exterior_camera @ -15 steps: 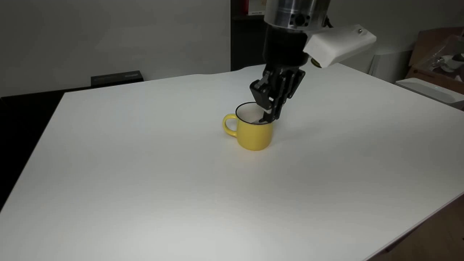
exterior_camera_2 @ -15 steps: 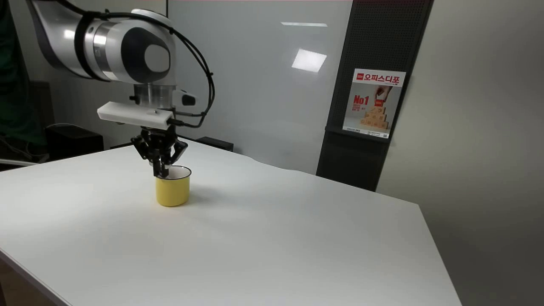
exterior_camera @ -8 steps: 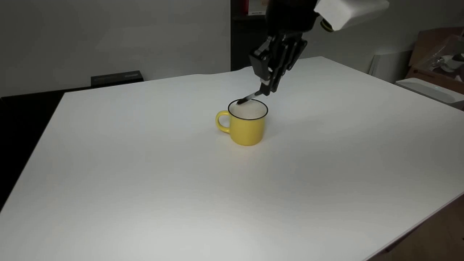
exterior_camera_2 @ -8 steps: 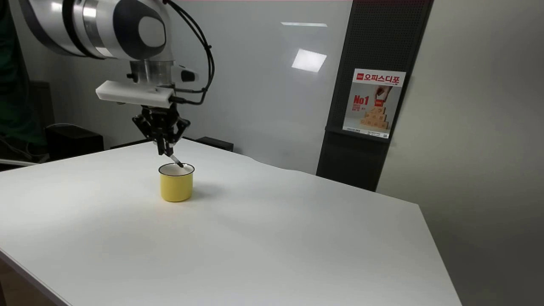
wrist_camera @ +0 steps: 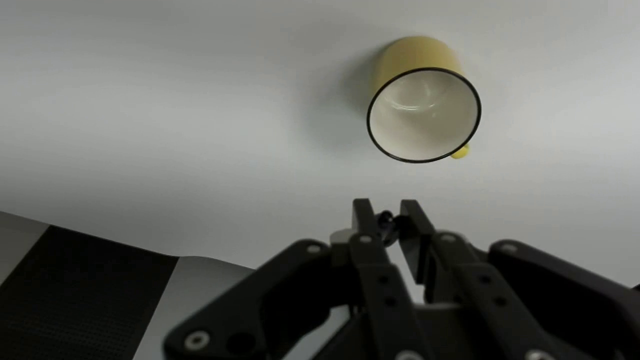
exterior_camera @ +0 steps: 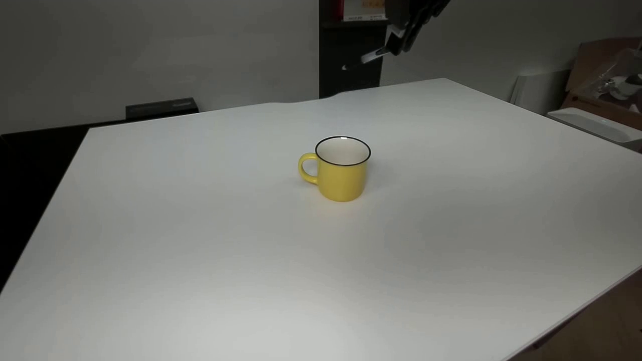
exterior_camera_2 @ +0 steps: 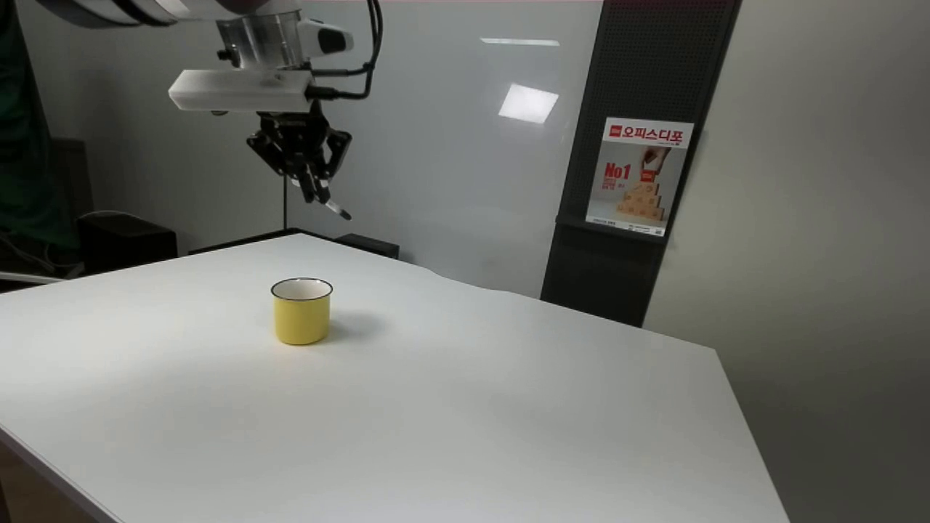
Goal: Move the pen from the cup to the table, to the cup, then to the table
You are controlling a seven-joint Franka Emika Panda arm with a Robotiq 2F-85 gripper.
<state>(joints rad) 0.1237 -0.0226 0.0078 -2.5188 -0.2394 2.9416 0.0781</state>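
Broadly, the white table (exterior_camera: 210,245) spreads out on every side of the cup (exterior_camera: 342,179) that stands on it. Above the cup and well apart from it hangs the gripper (exterior_camera_2: 317,197), its jaws clenched on the pen (exterior_camera_2: 338,210); the wrist view shows them pinching it from both sides. The cup itself is upright, its pale inside bare in that same view. Smallest comes the pen, slanting in mid-air higher than the cup's rim, dark end lowermost, touching neither cup nor table.

It should handle as a light, stiff, smooth stick: hard to harm, yet apt to swivel in the grip, or roll once laid beside the cup. A hold near mid-length would probably steady it best; how much hides between the jaws I cannot tell.

Against half a second ago, the gripper is higher above the cup, the cup stands in the same spot, and the pen's dark end, then at the cup's mouth, is well clear of it.
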